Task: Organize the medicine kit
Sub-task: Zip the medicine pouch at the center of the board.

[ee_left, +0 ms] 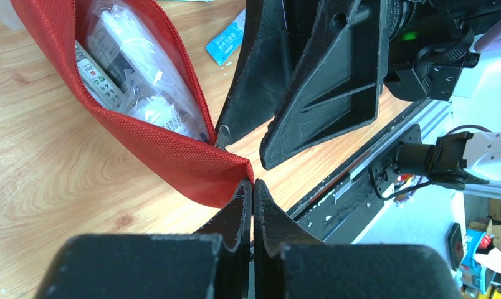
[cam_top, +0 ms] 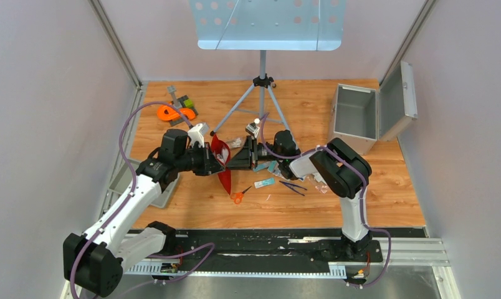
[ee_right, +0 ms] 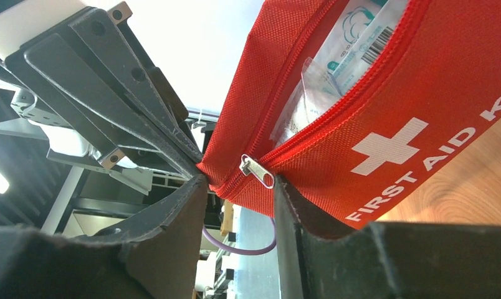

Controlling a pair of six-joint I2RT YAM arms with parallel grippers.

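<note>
The red first aid pouch (cam_top: 222,156) is held up off the table between both arms, its zip open and white packets (ee_left: 129,56) showing inside. My left gripper (ee_left: 253,182) is shut on the pouch's corner fabric (ee_left: 198,171). My right gripper (ee_right: 238,180) is open, its fingers either side of the end of the pouch (ee_right: 385,124) where the silver zipper pull (ee_right: 257,171) sits. The pull is between the fingertips, not clamped. In the left wrist view the right gripper's fingers (ee_left: 323,81) are close beside the pull (ee_left: 222,134).
A blue packet (cam_top: 265,183), orange-handled scissors (cam_top: 237,197) and dark tweezers (cam_top: 293,185) lie on the wood table under the arms. An open metal box (cam_top: 357,115) stands at the back right. A tripod stand (cam_top: 262,81) is at the back centre. A grey tray (cam_top: 120,180) is at the left edge.
</note>
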